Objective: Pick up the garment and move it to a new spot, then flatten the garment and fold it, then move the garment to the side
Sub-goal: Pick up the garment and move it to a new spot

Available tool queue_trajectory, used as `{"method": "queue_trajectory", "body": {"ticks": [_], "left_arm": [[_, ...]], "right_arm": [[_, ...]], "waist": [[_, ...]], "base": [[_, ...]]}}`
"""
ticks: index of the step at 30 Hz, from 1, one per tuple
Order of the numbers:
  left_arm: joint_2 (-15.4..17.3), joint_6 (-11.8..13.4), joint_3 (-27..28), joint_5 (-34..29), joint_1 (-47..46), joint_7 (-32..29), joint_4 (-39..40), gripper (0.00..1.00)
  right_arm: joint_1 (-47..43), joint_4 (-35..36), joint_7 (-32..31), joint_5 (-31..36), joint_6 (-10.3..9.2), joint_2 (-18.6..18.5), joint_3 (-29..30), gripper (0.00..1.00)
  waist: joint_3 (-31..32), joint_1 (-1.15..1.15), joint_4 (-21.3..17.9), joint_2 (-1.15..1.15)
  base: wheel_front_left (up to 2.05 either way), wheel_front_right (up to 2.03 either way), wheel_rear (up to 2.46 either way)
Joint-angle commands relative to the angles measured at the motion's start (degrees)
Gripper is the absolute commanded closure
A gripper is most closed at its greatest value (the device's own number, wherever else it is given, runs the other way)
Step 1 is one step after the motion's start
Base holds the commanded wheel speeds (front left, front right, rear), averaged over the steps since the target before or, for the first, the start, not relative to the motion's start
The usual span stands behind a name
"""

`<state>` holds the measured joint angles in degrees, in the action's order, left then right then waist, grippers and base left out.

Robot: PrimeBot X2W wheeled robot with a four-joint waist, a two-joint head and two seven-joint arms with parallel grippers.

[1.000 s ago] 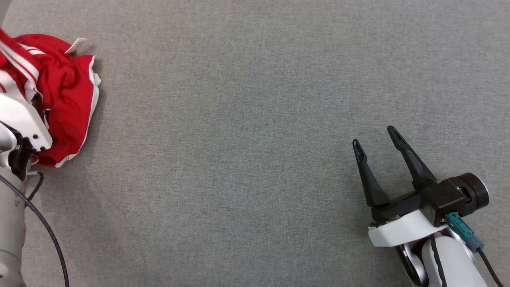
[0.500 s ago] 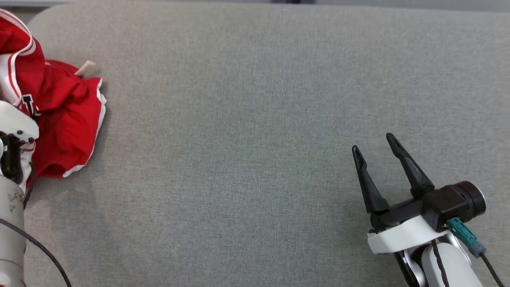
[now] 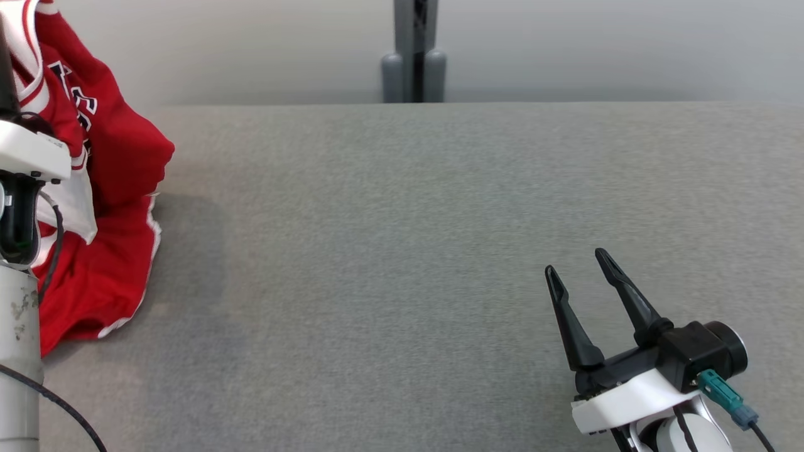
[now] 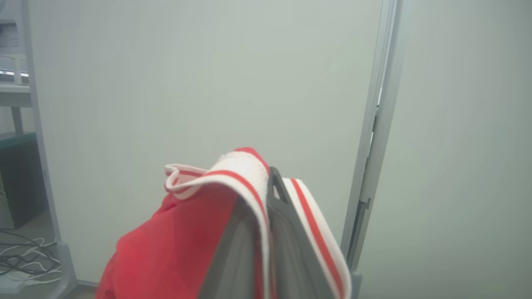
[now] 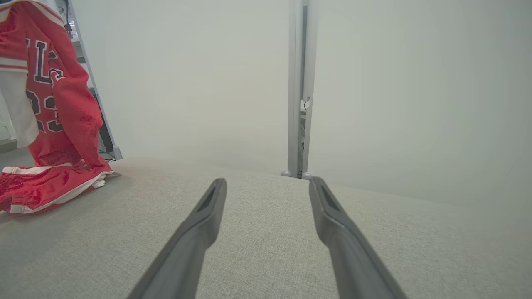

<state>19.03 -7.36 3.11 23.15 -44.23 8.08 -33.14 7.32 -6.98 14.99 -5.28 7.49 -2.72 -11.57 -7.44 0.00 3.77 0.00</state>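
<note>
I see a grey fabric-covered surface [image 3: 402, 251] running back to pale partition panels [image 3: 251, 44], which meet at an upright grey metal post [image 3: 413, 50]. In my left wrist view, a shelving rack [image 4: 12, 93] stands above loose cables [image 4: 25, 259] on the floor.

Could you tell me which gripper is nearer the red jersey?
Left. The left gripper is shut on the red jersey, at its striped trim; the right gripper is open, well apart from it.

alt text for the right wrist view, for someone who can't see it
The right gripper, jaws open and empty, points across a grey fabric surface. At upper left a red jersey with white trim hangs, its lower part lying on the surface; a pale wall and a grey post stand behind.
</note>
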Motion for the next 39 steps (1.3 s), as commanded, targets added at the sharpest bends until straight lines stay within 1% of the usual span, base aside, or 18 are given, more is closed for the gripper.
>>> {"method": "queue_trajectory", "body": {"ticks": [1,5,9,13,20,25,30,33,36,38,39], "left_arm": [[0.0,-0.2,-0.5,1.1,1.3,-1.2,2.5,1.00],[0.2,-0.1,-1.1,3.8,3.7,-5.7,11.4,1.00],[-1.0,0.2,-2.3,5.2,5.3,-10.3,17.9,1.00],[-1.8,0.7,-3.9,6.3,5.7,-14.4,22.9,1.00],[-5.0,1.3,-7.8,7.6,4.7,-19.5,28.2,1.00],[-7.8,1.7,-11.1,7.2,3.9,-21.0,29.1,1.00],[-9.6,1.9,-14.9,5.3,3.8,-20.9,27.0,1.00],[-10.2,1.7,-17.8,3.2,4.9,-20.6,24.2,1.00],[-9.6,2.0,-21.8,-1.4,6.3,-19.6,20.6,1.00],[-10.2,1.9,-24.3,-3.3,7.1,-18.3,17.9,1.00],[-10.2,1.9,-24.3,-3.3,7.1,-18.3,17.9,1.00]], "right_arm": [[-0.8,-0.1,0.3,-0.5,0.01,-0.4,0.0,0.00],[-1.6,-0.2,0.3,-1.3,0.01,-0.3,-0.4,0.00],[-2.5,0.0,0.3,-1.8,0.01,-0.3,-0.3,0.00],[-2.7,0.8,0.3,-2.6,0.01,-0.3,-0.3,0.00],[-2.1,1.3,0.3,-3.7,0.01,-0.3,-0.7,0.00],[-1.7,1.4,0.3,-4.2,0.01,-0.3,-0.7,0.00],[-1.3,1.8,0.3,-4.7,0.01,-0.3,-0.8,0.00],[-1.2,2.0,0.3,-4.9,0.01,-0.3,-1.0,0.00],[-0.7,2.5,0.3,-5.3,0.01,-0.3,-1.1,0.00],[-0.4,2.9,0.3,-5.6,0.01,-0.3,-1.0,0.00],[-0.4,2.9,0.3,-5.6,0.01,-0.3,-1.0,0.00]], "waist": [[2.7,0.00,-3.2,0.00],[4.6,0.00,-7.2,0.00],[5.7,0.00,-11.2,0.00],[6.0,0.00,-15.4,0.00],[5.7,0.00,-21.9,0.00],[5.4,0.00,-26.0,0.00],[4.8,0.00,-29.1,0.00],[4.0,0.00,-30.1,0.00],[2.6,0.00,-30.6,0.00],[1.2,0.00,-30.7,0.00],[1.2,0.00,-30.7,0.00]], "base": [[0.00,0.00,0.00],[0.00,0.00,0.00],[0.00,0.00,0.00],[0.00,0.00,0.00],[0.00,0.00,0.00],[0.00,0.00,0.00],[0.00,0.00,0.00],[0.00,0.00,0.00],[0.00,0.00,0.00],[0.00,0.00,0.00],[0.00,0.00,0.00]]}}
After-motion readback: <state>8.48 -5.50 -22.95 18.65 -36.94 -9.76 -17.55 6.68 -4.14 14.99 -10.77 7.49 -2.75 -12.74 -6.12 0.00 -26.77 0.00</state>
